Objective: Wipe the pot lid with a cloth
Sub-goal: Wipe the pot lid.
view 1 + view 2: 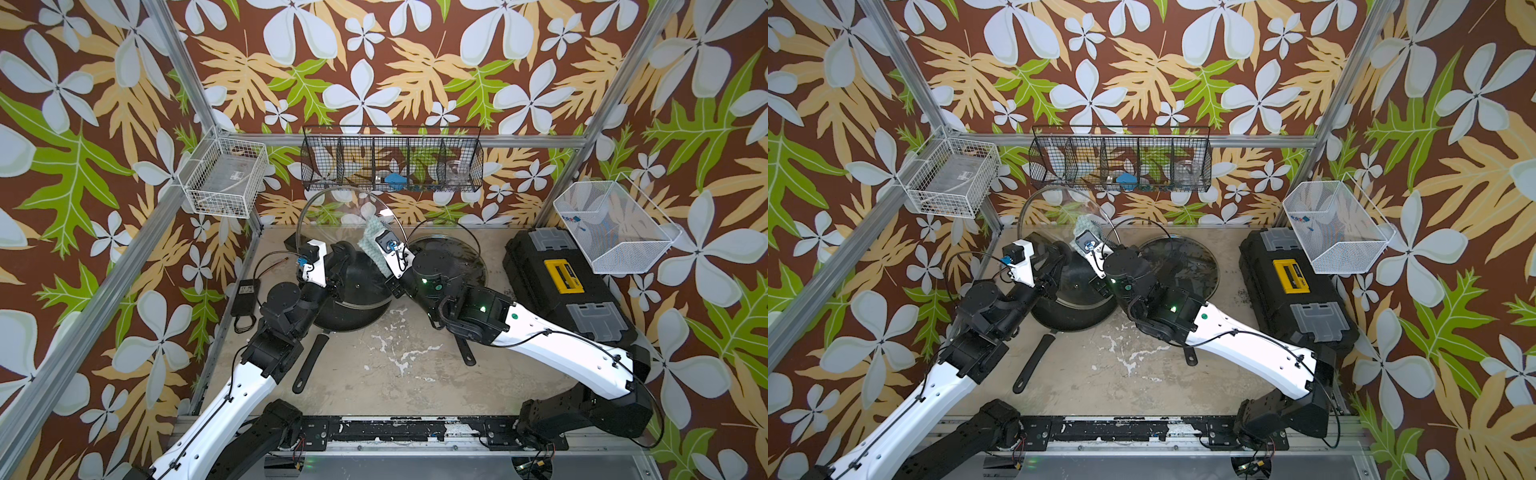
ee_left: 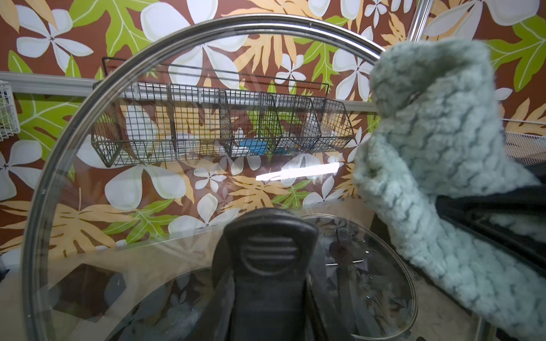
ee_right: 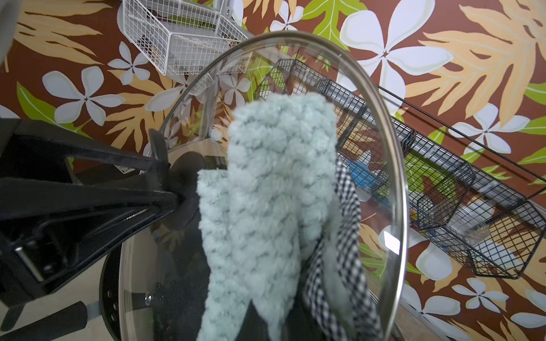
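The left gripper (image 3: pixel 170 183) grips the glass pot lid (image 1: pixel 332 208) by its black knob (image 2: pixel 266 251), on edge above the left pan (image 1: pixel 353 318). The right gripper (image 2: pixel 461 212) pinches the cloth (image 3: pixel 266 192) tight against the lid's right side.

A black toolbox (image 1: pixel 569 286) lies at the right; the black wire rack (image 1: pixel 428 166) holds a blue item (image 1: pixel 394 179), perhaps a sponge.

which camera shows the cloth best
The right wrist view: the cloth fills the middle, its nubby weave sharp, in front of the pot lid. The left wrist view cuts it off at the frame edge. In both top views it is a small patch.
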You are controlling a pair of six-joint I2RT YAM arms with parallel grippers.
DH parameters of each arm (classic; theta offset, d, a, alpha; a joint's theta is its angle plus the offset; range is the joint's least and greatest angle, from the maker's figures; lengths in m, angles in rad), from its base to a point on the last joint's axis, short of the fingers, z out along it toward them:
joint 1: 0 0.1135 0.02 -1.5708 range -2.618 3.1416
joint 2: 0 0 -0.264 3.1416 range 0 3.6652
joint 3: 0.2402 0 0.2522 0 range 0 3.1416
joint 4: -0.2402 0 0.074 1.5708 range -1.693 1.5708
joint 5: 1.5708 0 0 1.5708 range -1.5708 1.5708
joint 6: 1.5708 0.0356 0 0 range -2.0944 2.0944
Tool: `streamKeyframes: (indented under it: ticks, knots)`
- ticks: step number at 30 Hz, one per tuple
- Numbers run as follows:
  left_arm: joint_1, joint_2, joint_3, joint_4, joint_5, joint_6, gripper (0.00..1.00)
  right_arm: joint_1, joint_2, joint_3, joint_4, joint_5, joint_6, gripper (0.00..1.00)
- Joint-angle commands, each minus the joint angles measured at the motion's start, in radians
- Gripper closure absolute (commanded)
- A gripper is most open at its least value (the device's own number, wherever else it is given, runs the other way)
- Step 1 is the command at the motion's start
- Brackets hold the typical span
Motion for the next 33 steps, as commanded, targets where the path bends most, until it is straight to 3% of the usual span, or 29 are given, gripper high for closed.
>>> streamKeyframes:
  ticks: [1, 12, 22, 27, 33]
  knots:
    - [0.0, -0.003, 0.039, 0.204, 0.0, -0.096, 1.0, 0.023, 0.024, -0.027, -0.054, 0.024, 0.011, 1.0]
    - [0.0, 0.024, 0.076, 0.167, -0.062, -0.309, 1.0, 0.093, 0.115, -0.052, -0.03, -0.046, 0.069, 1.0]
    - [0.001, 0.023, 0.06, 0.186, -0.098, -0.374, 1.0, 0.009, -0.005, -0.07, -0.007, 0.007, 0.042, 1.0]
    - [0.002, 0.021, 0.04, 0.226, -0.093, -0.378, 1.0, 0.016, 0.052, -0.048, -0.02, -0.047, 0.066, 1.0]
    - [0.002, 0.029, 0.087, 0.132, -0.157, -0.492, 1.0, 0.071, 0.128, -0.019, -0.014, -0.073, 0.073, 1.0]
